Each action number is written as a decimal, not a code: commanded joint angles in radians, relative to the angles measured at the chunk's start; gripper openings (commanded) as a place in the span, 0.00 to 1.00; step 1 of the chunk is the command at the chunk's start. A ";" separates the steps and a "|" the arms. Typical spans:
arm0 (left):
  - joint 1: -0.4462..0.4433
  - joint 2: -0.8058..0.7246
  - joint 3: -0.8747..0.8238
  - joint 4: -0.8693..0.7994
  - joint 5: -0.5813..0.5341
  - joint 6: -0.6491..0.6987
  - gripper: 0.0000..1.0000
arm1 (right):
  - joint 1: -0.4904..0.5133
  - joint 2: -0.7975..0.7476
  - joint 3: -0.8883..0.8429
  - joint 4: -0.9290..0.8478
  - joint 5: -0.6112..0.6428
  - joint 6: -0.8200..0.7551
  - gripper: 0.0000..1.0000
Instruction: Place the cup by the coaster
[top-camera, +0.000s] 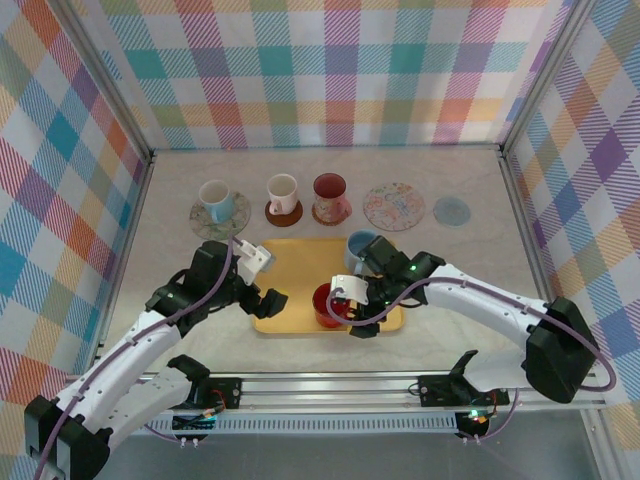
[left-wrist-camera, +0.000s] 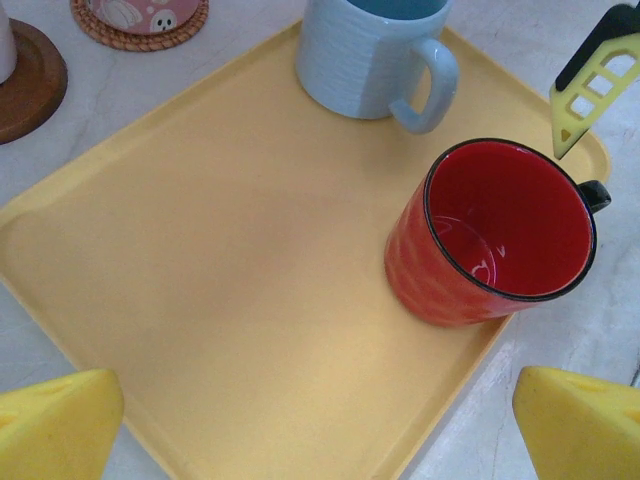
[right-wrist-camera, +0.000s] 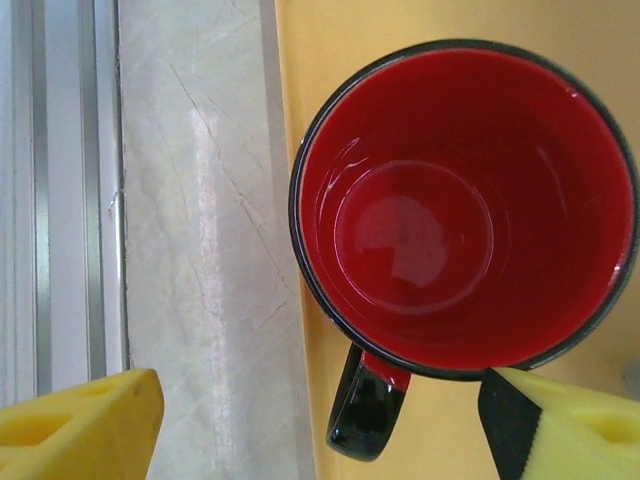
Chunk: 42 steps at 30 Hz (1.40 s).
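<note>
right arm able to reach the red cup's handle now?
Probably yes: the right gripper is open over the red cup, handle between its fingers, nothing else in the gap. The blue mug stands apart.

Bright, even light; soft glare inside red cup (right-wrist-camera: 410, 240).

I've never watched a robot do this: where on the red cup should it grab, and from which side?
Probably the black handle, from straight above. The red cup stands upright on the yellow tray with the handle jutting out sideways, free of anything, and the right gripper hangs over it with its jaws open on either side.
</note>
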 joint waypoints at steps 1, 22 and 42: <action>-0.013 -0.018 -0.013 0.027 -0.009 0.017 1.00 | 0.010 0.030 -0.018 0.043 0.002 0.027 0.80; -0.013 -0.002 -0.016 0.059 -0.046 0.028 1.00 | 0.017 0.061 -0.007 0.098 0.082 0.053 0.74; -0.013 -0.014 -0.013 0.046 -0.043 0.026 1.00 | 0.018 0.149 0.013 0.129 0.140 -0.005 0.77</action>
